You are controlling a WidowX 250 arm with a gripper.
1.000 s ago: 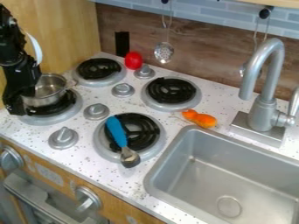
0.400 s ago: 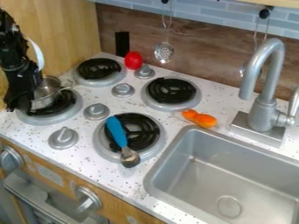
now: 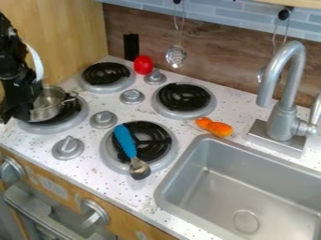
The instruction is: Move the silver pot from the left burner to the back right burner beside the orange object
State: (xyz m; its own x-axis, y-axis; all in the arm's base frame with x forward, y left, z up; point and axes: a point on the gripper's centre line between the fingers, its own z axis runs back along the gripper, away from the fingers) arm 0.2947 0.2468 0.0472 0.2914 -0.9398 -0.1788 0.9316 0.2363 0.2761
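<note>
Metal pot: at the left burner nearest the front (image 3: 55, 127), beside the black end effector (image 3: 15, 112), which hid the left side of the pot (image 3: 45, 112).
End effector: at the left edge, against the pot; whether open or closed could not be told.
Blue-handled spoon (image 3: 126, 142): lay across the neighbouring burner (image 3: 111, 158).
Back of surface (image 3: 139, 77): a red object (image 3: 143, 64) stood beside a knob (image 3: 155, 77).
Near the sink (image 3: 177, 169): an orange object (image 3: 218, 129).

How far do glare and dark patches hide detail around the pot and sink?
Camera view: pale highlights run down the faucet, and a soft sheen lies on the sink; the black gripper beside the pot is too dark to make out its detail.
</note>
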